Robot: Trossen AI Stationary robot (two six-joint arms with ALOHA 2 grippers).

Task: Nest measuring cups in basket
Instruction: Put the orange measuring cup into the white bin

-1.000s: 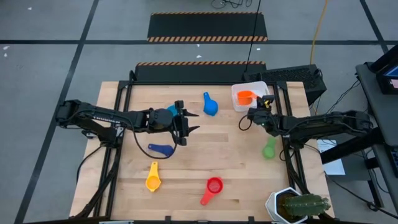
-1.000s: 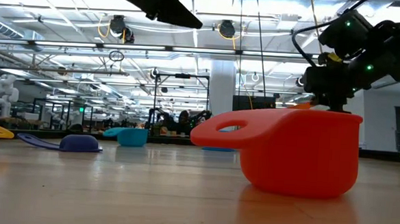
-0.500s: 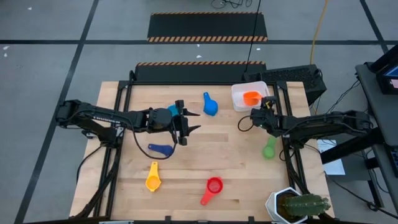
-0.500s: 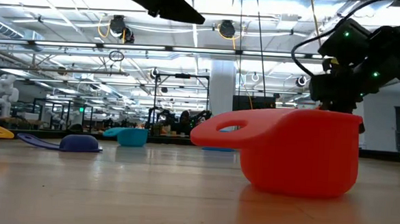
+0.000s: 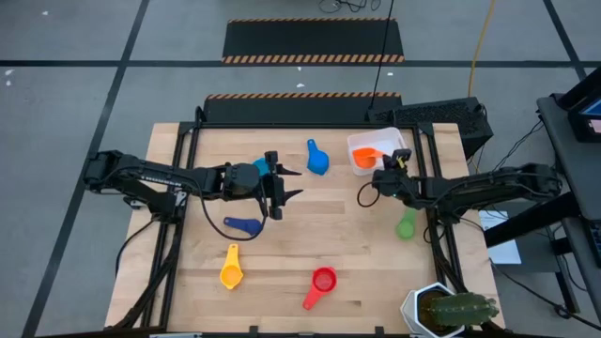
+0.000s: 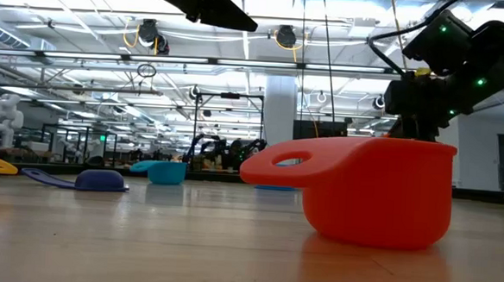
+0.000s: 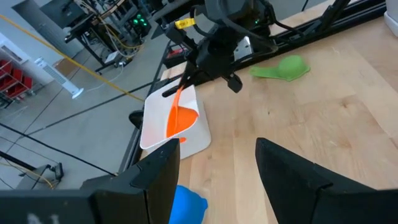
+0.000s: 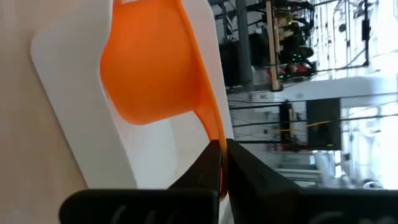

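The white basket (image 5: 376,143) sits askew near the table's far right; the orange cup (image 5: 364,158) is inside it. My right gripper (image 5: 385,166) is over the basket's right side, shut on the orange cup's handle. My left gripper (image 5: 284,197) hovers open at mid table, touching nothing. The blue cup (image 5: 317,160), navy cup (image 5: 244,225), yellow cup (image 5: 231,270), red cup (image 5: 322,281) and green cup (image 5: 406,225) lie scattered on the wood. The light blue cup (image 5: 259,166) is half hidden by the left arm. My right gripper (image 8: 222,155) pinches the orange cup's flat handle (image 8: 208,121) near its free end between its two fingers. It comes from the table's right, slanting down. The cup is tilted, its bowl (image 8: 149,68) low inside the basket (image 8: 68,106) and its handle rising to the fingers.
A white pot with a cactus (image 5: 449,310) stands at the near right corner. A black box (image 5: 441,117) lies past the far right edge. In the low view the red cup (image 6: 379,195) fills the foreground. Bare wood lies between the basket and the green cup.
My right gripper has moved a little nearer, still shut on the orange handle. The orange cup went with it, and the basket has slid a little leftward and turned askew. My left arm has kept still.
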